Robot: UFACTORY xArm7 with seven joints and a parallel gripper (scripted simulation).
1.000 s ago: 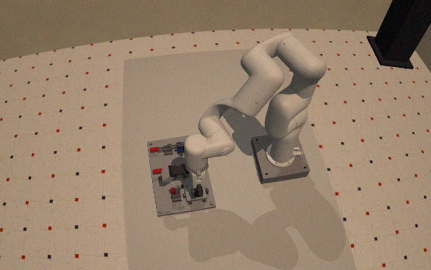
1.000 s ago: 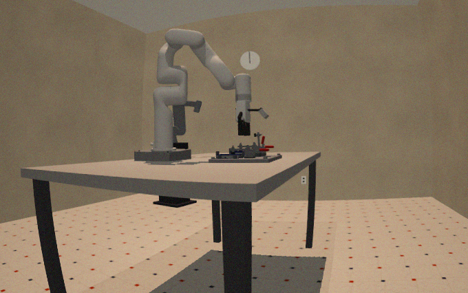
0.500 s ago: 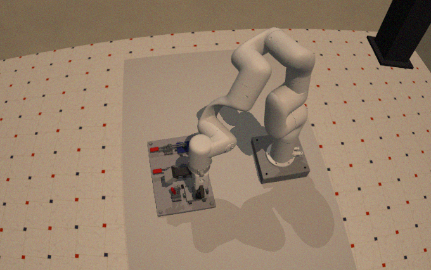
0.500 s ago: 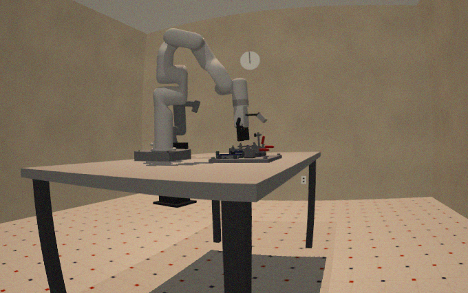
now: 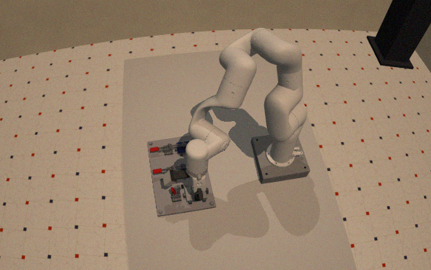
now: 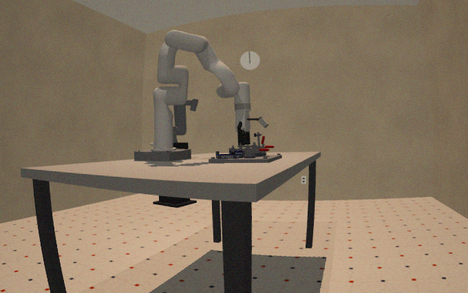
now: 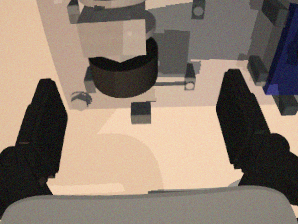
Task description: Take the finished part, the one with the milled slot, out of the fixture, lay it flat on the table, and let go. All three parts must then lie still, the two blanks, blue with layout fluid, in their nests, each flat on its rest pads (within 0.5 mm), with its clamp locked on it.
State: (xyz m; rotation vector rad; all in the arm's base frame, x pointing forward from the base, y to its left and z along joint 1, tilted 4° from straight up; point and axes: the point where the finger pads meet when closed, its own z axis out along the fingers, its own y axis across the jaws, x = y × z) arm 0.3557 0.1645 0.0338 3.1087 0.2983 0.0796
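Hovering over the fixture plate [image 5: 165, 206] [image 6: 241, 160] [image 7: 56, 55]: gripper [image 5: 198, 194] [image 6: 243, 143] [image 7: 140, 92], fingers wide apart, near the bench [image 5: 152, 241] [image 6: 172, 174] [image 7: 200, 155] edge opposite the arm's base [image 5: 259, 176] [image 6: 140, 157].

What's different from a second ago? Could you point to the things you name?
The gripper [image 5: 198, 194] [image 6: 243, 142] [image 7: 140, 92] has come down closer to the fixture plate [image 5: 158, 158] [image 6: 241, 160] [image 7: 56, 50], and the arm's links have shifted with it. It is open, with nothing between its fingers. The fixture plate, its three red clamp handles [image 5: 156, 170] [image 6: 269, 146] and the arm's base [image 5: 303, 173] [image 6: 141, 155] look unmoved.
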